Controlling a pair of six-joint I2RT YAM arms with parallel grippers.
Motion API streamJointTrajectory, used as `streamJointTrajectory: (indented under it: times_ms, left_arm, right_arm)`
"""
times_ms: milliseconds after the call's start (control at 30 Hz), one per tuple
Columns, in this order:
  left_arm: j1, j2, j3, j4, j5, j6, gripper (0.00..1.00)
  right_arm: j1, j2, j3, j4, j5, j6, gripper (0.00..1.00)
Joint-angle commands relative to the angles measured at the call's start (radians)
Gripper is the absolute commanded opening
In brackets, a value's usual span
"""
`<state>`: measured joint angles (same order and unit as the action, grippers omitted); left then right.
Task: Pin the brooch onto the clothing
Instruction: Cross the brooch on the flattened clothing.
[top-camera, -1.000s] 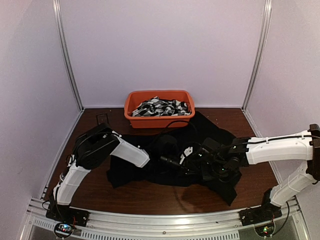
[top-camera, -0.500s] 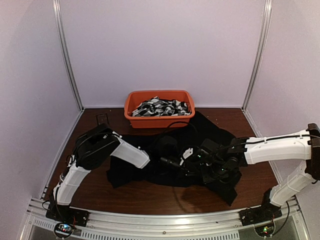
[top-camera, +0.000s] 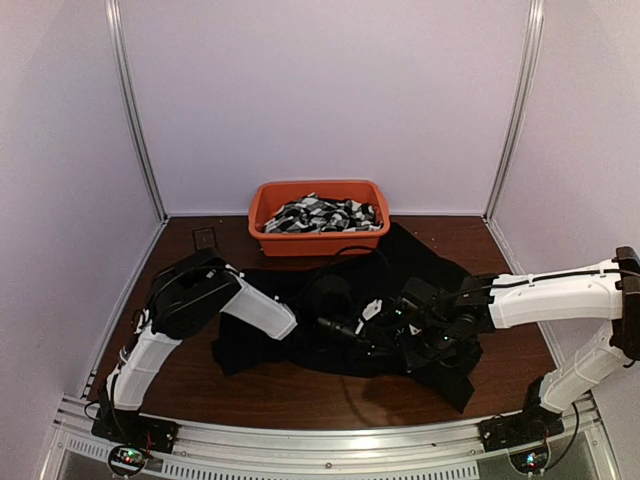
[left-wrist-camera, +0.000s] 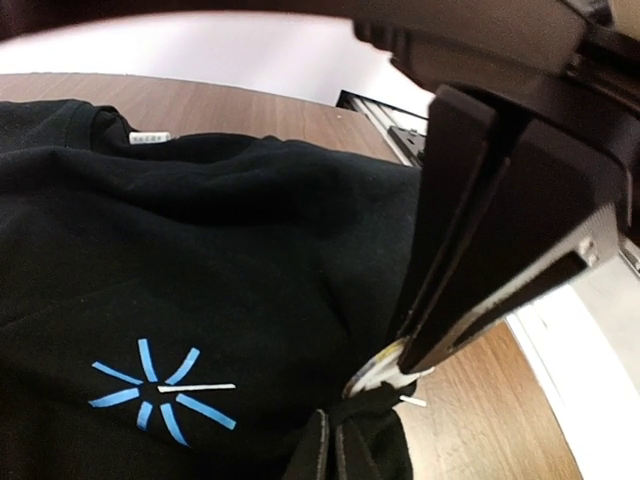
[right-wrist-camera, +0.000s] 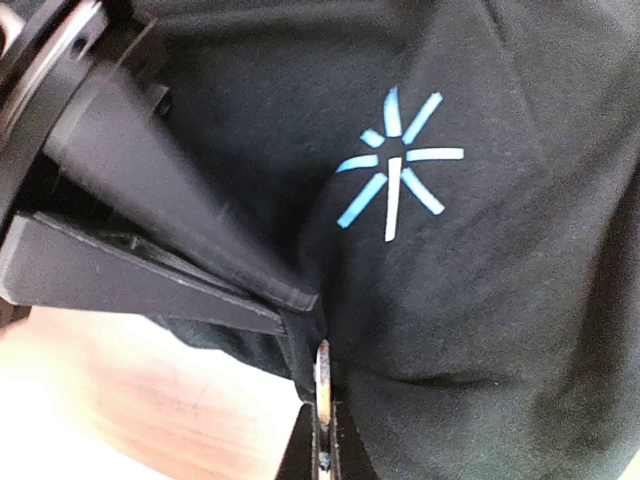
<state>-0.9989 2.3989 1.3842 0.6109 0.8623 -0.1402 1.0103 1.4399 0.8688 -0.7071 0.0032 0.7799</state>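
On the near half of the table (top-camera: 300, 392) the black shirt (left-wrist-camera: 200, 250) lies spread and rumpled, and both arms reach in over it from either side so that their tips meet at one spot near the shirt's middle. The left claw (left-wrist-camera: 398, 358) comes from the left with its jaws starting to open around the brooch (left-wrist-camera: 373, 372), which shows as a small pale disc at the very tips, just above the cloth. The right claw (right-wrist-camera: 320, 445) comes from the right, closed. Its tips touch the brooch from the opposite side, with a fold of shirt bunched around them, and I cannot tell whether it grips metal, cloth or both. From the right wrist the brooch appears edge-on as a thin bright strip running in line with that claw's fingers. The next move therefore seems to depend on pushing along that left-right line into the raised fold, and both claws are equally close to it. Just to the far side of this pinch lies the light-blue starburst mark (left-wrist-camera: 160, 392), flat on the shirt, and further off the small white tag (left-wrist-camera: 150, 137) sits at the neck. At the far edge stands the orange bin (top-camera: 315, 243) of patterned fabrics (top-camera: 325, 213), well apart from the work.
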Motion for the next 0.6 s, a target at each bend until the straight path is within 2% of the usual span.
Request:
streamJointTrajectory:
  times_ms: [0, 33, 333, 567]
  left_arm:
    - [0.027, -0.046, -0.040, 0.120, 0.016, -0.022, 0.20]
    - [0.029, -0.050, -0.050, 0.138, 0.028, -0.027, 0.26]
    - [0.031, -0.056, -0.103, 0.300, 0.133, -0.081, 0.50]
    - [0.033, -0.057, -0.143, 0.428, 0.171, -0.143, 0.65]
  right_arm:
    - [0.014, -0.024, 0.020, -0.020, -0.116, -0.087, 0.00]
    - [0.012, -0.026, 0.022, -0.025, -0.118, -0.095, 0.00]
    - [-0.015, -0.050, 0.019, -0.013, -0.136, -0.151, 0.00]
    - [-0.048, -0.076, -0.020, 0.026, -0.174, -0.179, 0.00]
